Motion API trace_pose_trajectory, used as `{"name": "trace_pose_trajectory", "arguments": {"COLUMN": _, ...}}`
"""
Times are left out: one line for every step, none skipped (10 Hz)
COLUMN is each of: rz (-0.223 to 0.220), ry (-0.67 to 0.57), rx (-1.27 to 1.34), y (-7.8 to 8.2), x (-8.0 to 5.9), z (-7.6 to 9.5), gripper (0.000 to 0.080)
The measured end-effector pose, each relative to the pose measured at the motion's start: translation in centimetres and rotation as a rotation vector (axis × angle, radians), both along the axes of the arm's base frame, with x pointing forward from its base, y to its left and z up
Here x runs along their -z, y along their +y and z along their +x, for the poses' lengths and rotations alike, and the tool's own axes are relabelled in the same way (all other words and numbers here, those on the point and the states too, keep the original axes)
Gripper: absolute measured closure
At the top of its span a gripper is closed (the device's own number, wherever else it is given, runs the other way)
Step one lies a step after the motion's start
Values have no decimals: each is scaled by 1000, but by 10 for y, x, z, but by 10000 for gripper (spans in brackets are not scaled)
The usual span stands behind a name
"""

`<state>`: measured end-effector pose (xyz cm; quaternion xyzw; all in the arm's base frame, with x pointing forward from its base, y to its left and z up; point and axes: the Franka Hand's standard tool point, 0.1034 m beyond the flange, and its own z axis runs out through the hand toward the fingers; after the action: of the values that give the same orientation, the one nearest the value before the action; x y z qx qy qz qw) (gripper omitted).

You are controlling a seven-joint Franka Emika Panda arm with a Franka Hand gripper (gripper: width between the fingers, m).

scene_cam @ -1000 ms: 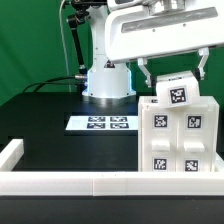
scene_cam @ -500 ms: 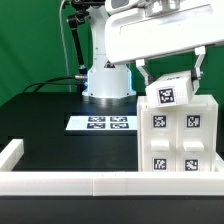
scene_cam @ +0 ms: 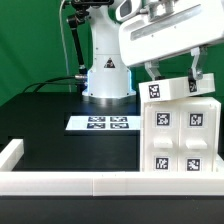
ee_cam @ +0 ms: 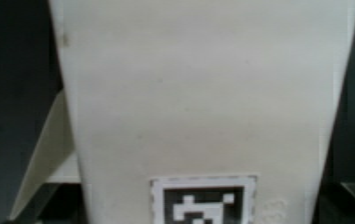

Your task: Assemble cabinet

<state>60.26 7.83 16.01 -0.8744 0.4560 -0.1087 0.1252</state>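
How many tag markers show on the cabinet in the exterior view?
5: four on the cabinet body front face, one on the panel block on top. Other faces are hidden.

Marker board (scene_cam: 103, 124) flat on black table (scene_cam: 50, 130), low white rail (scene_cam: 60, 184) perhaps along its edge.

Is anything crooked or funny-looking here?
Yes. The small white panel in the end effector is tilted, one end higher, while the cabinet below stands straight. Nothing looks broken or spilled.
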Motion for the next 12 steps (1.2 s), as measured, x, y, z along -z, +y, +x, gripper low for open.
{"name": "trace_pose_trajectory", "arguments": {"rz": 45, "ry": 15, "rx": 106, "y": 1, "x": 0, "z": -1, "gripper": 242}}
{"name": "trace_pose_trajectory", "arguments": {"rz": 79, "ry": 31, "rx": 179, "y": 2, "x": 0, "z": -2, "gripper": 241}}
{"name": "trace_pose_trajectory", "arguments": {"rz": 102, "ry": 41, "rx": 227, "y": 2, "x": 0, "z": -2, "gripper": 241}}
{"name": "trace_pose_trajectory", "arguments": {"rz": 146, "ry": 57, "rx": 326, "y": 1, "x": 0, "z": -2, "gripper": 241}}
{"name": "trace_pose_trajectory", "arguments": {"rz": 186, "ry": 79, "rx": 417, "y": 2, "x": 0, "z": -2, "gripper": 241}}
{"name": "trace_pose_trajectory", "arguments": {"rz": 215, "ry": 91, "rx": 491, "y": 2, "x": 0, "z": -2, "gripper": 241}}
{"name": "trace_pose_trajectory", "arguments": {"rz": 236, "ry": 115, "rx": 546, "y": 3, "x": 0, "z": -3, "gripper": 241}}
{"name": "trace_pose_trajectory", "arguments": {"rz": 270, "ry": 148, "rx": 644, "y": 2, "x": 1, "z": -4, "gripper": 241}}
{"name": "trace_pose_trajectory", "arguments": {"rz": 295, "ry": 182, "rx": 718, "y": 2, "x": 1, "z": -5, "gripper": 241}}
{"name": "trace_pose_trajectory", "arguments": {"rz": 311, "ry": 198, "rx": 771, "y": 1, "x": 2, "z": -6, "gripper": 241}}
{"name": "trace_pose_trajectory", "arguments": {"rz": 329, "ry": 206, "rx": 815, "y": 1, "x": 4, "z": -6, "gripper": 241}}
{"name": "trace_pose_trajectory", "arguments": {"rz": 337, "ry": 213, "rx": 841, "y": 1, "x": 4, "z": -7, "gripper": 241}}
